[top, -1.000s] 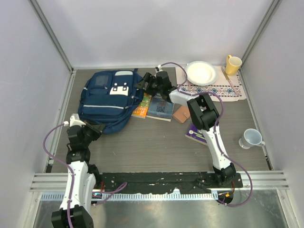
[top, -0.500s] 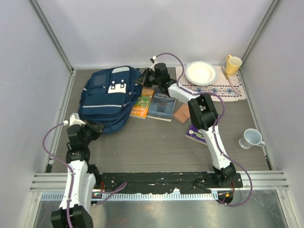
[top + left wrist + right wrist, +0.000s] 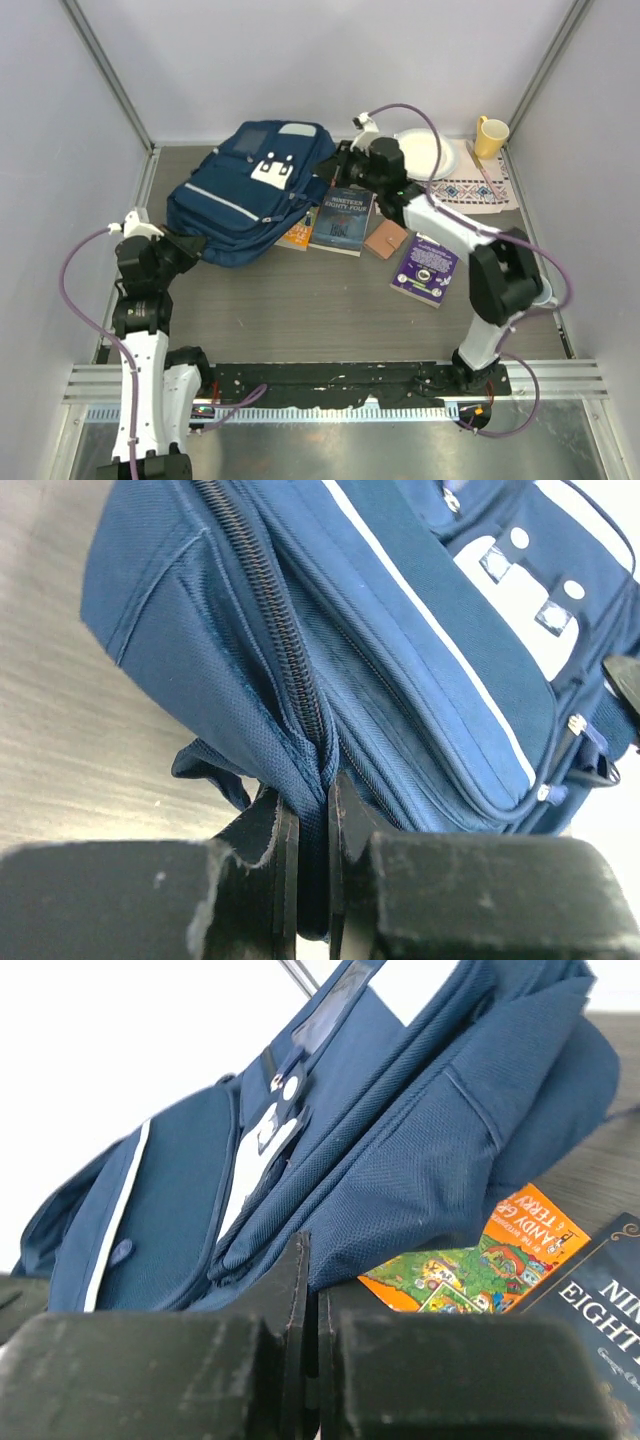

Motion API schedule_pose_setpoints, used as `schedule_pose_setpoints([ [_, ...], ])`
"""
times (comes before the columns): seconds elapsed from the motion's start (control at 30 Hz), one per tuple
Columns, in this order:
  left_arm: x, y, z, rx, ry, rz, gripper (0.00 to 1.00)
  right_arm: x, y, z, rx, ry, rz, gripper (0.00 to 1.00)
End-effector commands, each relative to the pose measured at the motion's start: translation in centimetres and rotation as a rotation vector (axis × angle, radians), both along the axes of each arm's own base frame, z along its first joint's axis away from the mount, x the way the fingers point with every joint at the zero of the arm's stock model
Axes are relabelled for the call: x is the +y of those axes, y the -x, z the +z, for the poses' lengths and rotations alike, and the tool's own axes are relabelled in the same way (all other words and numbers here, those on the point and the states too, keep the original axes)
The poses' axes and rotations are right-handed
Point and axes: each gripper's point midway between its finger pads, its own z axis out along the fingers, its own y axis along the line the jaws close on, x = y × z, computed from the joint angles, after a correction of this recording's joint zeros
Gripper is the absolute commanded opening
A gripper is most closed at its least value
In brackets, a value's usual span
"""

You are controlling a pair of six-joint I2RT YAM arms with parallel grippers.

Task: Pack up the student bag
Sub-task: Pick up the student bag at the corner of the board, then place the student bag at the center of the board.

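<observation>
The big navy blue cloth backpack (image 3: 240, 195) hung above the worktop (image 3: 320, 300). The left gripper (image 3: 310, 815) had jaws pinching its corner; the right gripper (image 3: 308, 1260) had jaws closed on its other side. Moving it seemed the step; next, the backpack needed setting down.

On the grey wood-grain table (image 3: 300, 300) lie 3 books. An orange illustrated paperback (image 3: 298, 232) sits just left of a dark copy of Nineteen Eighty-Four (image 3: 343, 220), their edges touching. A small brown wallet (image 3: 385, 240) lies just right of that copy, with a purple book (image 3: 427, 268) nearer the front. At the far right, 1 white plate (image 3: 435, 150) rests on an embroidered placemat (image 3: 475, 190), and a yellow mug (image 3: 490, 136) stands at its far corner.
</observation>
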Motion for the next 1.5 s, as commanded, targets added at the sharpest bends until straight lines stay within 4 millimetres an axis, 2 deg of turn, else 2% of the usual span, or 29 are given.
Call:
schedule_pose_setpoints([
  [0.0, 2.0, -0.8, 7.8, -0.237, -0.156, 0.063, 0.00, -1.2, 8.6, 13.6, -0.383, -0.154, 0.162, 0.01],
  [0.03, 1.9, -0.8, 8.2, -0.248, -0.153, 0.055, 0.00, -1.7, 9.1, 11.9, -0.355, -0.136, 0.147, 0.01],
  [0.1, 1.3, -0.6, 8.8, -0.282, -0.140, 0.030, 0.00, -2.7, 10.6, 12.1, -0.388, -0.151, 0.145, 0.01],
  [0.13, 1.1, -0.6, 8.5, -0.280, -0.133, 0.023, 0.00, -3.4, 11.4, 11.3, -0.380, -0.151, 0.136, 0.01],
  [0.27, 1.2, -0.4, 8.7, -0.312, -0.111, 0.045, 0.00, -4.3, 12.2, 10.1, -0.341, -0.143, 0.102, 0.01],
  [0.4, -0.5, -0.3, 9.5, -0.351, -0.076, -0.038, 0.00, -5.5, 13.4, 9.9, -0.342, -0.136, 0.079, 0.01],
  [0.43, -1.0, -0.3, 9.2, -0.349, -0.067, -0.071, 0.00, -5.9, 13.6, 8.8, -0.327, -0.118, 0.067, 0.01],
  [0.5, -1.6, -0.5, 8.1, -0.323, -0.053, -0.109, 0.00, -7.1, 14.6, 8.6, -0.328, -0.110, 0.028, 0.01],
  [0.53, -1.8, -0.6, 6.5, -0.288, -0.042, -0.121, 0.00, -7.6, 15.1, 6.3, -0.279, -0.099, 0.015, 0.01],
  [0.57, -2.3, -0.5, 5.6, -0.269, -0.019, -0.146, 0.00, -8.3, 15.8, 6.4, -0.281, -0.117, -0.002, 0.01],
  [0.6, -2.5, -0.6, 4.6, -0.248, -0.001, -0.154, 0.00, -8.6, 16.2, 5.6, -0.258, -0.120, -0.010, 0.01],
  [0.63, -2.6, -0.7, 2.3, -0.192, 0.026, -0.155, 0.00, -9.0, 16.6, 3.1, -0.191, -0.115, -0.031, 0.01],
  [0.67, -2.4, -0.8, 1.1, -0.157, 0.048, -0.130, 0.00, -9.2, 16.9, 2.0, -0.161, -0.115, -0.039, 0.01],
  [0.7, -1.9, -0.9, -0.1, -0.117, 0.062, -0.098, 0.02, -9.5, 17.5, -0.5, -0.106, -0.100, -0.046, 0.01],
  [0.73, -1.7, -0.8, -2.5, -0.037, 0.087, -0.074, 0.13, -9.9, 17.4, -1.8, -0.063, -0.102, -0.077, 0.01],
  [0.8, -1.2, -0.8, -4.4, 0.039, 0.122, -0.018, 0.25, -10.1, 17.7, -3.9, 0.022, -0.141, -0.110, 0.01],
  [0.83, -1.2, -0.5, -5.5, 0.084, 0.139, -0.008, 0.53, -10.3, 18.1, -6.4, 0.088, -0.122, -0.126, 0.01],
  [0.87, -1.2, -0.4, -6.4, 0.122, 0.151, -0.002, 0.67, -10.4, 18.1, -6.9, 0.124, -0.157, -0.151, 0.01],
  [0.93, -1.1, 0.1, -7.0, 0.173, 0.157, 0.019, 0.83, -10.7, 18.5, -9.3, 0.192, -0.147, -0.187, 0.01],
  [1.0, -0.3, 0.3, -6.0, 0.153, 0.118, 0.053, 0.96, -11.0, 18.2, -10.0, 0.222, -0.159, -0.234, 0.01],
  [1.03, 0.1, 1.0, -6.2, 0.184, 0.102, 0.079, 1.00, -11.1, 18.0, -10.7, 0.243, -0.148, -0.254, 0.01],
  [1.07, 0.6, 1.3, -5.6, 0.173, 0.083, 0.102, 1.00, -11.1, 17.9, -10.7, 0.244, -0.154, -0.263, 0.01],
  [1.1, 1.1, 1.4, -3.4, 0.108, 0.052, 0.121, 1.00, -11.1, 17.6, -10.5, 0.251, -0.168, -0.276, 0.01],
  [1.17, 1.5, 2.2, -2.0, 0.087, 0.007, 0.130, 1.00, -11.1, 17.4, -10.4, 0.259, -0.182, -0.298, 0.01],
  [1.2, 1.5, 2.4, 0.0, 0.044, -0.007, 0.123, 1.00, -10.9, 17.3, -9.8, 0.264, -0.208, -0.301, 0.01],
  [1.23, 0.8, 3.0, 0.2, 0.057, -0.006, 0.087, 1.00, -11.2, 16.8, -9.4, 0.256, -0.224, -0.337, 0.01],
  [1.3, -0.1, 3.3, 2.0, 0.015, 0.002, 0.040, 1.00, -11.0, 16.4, -8.2, 0.236, -0.261, -0.364, 0.01],
  [1.37, -1.2, 3.7, 2.6, 0.006, 0.027, -0.021, 1.00, -10.7, 15.9, -6.9, 0.229, -0.312, -0.374, 0.01],
  [1.47, -1.6, 4.1, 3.6, -0.019, 0.016, -0.047, 1.00, -9.5, 15.0, -3.2, 0.178, -0.374, -0.338, 0.01],
])
